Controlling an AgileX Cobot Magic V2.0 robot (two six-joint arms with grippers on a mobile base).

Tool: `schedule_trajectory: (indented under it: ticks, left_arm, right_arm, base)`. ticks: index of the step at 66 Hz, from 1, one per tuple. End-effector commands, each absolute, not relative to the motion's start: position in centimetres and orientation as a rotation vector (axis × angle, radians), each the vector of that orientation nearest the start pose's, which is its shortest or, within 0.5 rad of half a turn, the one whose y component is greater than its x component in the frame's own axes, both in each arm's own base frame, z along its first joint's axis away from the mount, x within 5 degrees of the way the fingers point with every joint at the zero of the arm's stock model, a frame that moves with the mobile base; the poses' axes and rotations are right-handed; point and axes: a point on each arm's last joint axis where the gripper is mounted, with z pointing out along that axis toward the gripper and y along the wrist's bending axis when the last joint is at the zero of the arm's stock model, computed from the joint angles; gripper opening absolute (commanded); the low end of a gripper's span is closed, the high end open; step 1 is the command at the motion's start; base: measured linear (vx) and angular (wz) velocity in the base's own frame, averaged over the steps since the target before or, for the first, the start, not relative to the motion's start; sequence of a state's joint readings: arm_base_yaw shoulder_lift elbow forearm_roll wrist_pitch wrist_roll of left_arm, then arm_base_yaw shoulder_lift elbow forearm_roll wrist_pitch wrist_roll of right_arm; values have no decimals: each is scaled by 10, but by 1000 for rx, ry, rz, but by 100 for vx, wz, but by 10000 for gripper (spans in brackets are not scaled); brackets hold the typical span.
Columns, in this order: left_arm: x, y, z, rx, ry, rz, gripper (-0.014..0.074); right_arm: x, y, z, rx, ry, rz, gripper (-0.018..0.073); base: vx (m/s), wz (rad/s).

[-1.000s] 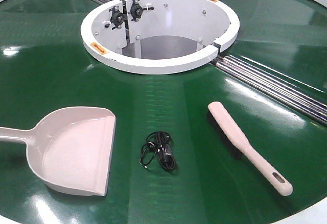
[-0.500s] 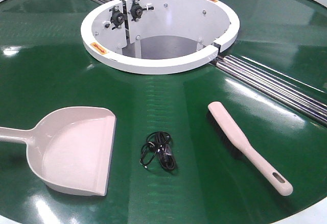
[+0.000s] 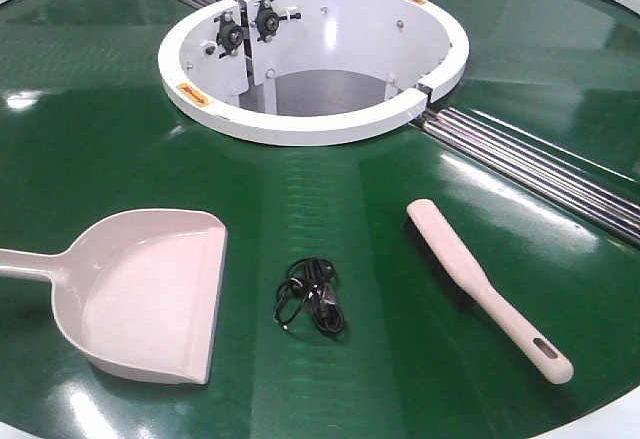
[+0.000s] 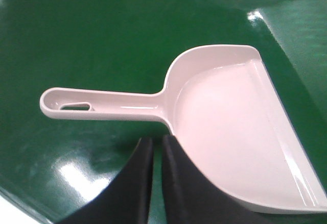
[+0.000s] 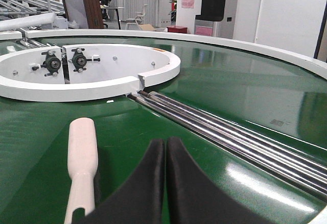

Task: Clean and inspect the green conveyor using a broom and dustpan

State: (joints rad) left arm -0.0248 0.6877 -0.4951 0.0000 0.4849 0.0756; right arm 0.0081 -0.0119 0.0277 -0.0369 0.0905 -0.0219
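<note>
Green conveyor fills our front view, glossy, with steel roller strips running out from its white hub ring. On our side of that hub we see the dustpan to the left, the broom to the right, and a coiled black cable between them. Our left gripper, by the dustpan, has fingers slightly apart, and our right gripper, beside the broom, has fingers pressed together, both holding nothing.

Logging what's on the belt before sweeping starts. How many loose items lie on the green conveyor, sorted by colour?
Beige-pink: 2 (dustpan, broom)
Black: 1 (coiled cable)
Total: 3
</note>
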Motion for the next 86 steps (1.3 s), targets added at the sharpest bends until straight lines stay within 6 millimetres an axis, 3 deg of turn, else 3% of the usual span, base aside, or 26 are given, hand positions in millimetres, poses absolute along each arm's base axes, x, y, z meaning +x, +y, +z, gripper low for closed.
schedule_trajectory:
  ticks: [1, 21, 27, 38, 51, 62, 69, 75, 86]
  left_arm:
    - [139, -3, 294, 108, 2050, 39, 122]
    - [139, -3, 294, 115, 2056, 49, 489]
    - [139, -3, 294, 101, 2054, 35, 532]
    - [139, -7, 298, 61, 2065, -50, 533]
    - [161, -9, 332, 300, 2222, 38, 533]
    - [201, -11, 347, 718, 2285, 166, 533]
    - [228, -12, 346, 912, 2285, 214, 533]
    - [247, -13, 339, 980, 2280, 223, 533]
    - [254, -13, 324, 1386, 2224, 285, 533]
  right_arm:
    - [56, 0, 202, -52, 1512, -52, -9]
    - [56, 0, 202, -52, 1512, -52, -9]
    - [56, 0, 202, -52, 1512, -52, -9]
    - [56, 0, 202, -52, 1512, -52, -9]
    - [56, 0, 202, -52, 1512, -52, -9]
    - [56, 0, 202, -52, 1512, -52, -9]
    - [56, 0, 202, -52, 1511, -52, -9]
    - [56, 0, 202, -52, 1511, -52, -9]
    - [56, 0, 202, -52, 1511, -52, -9]
  base:
    - [0, 0]
    - [0, 0]
    - [0, 0]
    - [0, 0]
    - [0, 0]
    - [0, 0]
    - [0, 0]
    - [0, 0]
    - [0, 0]
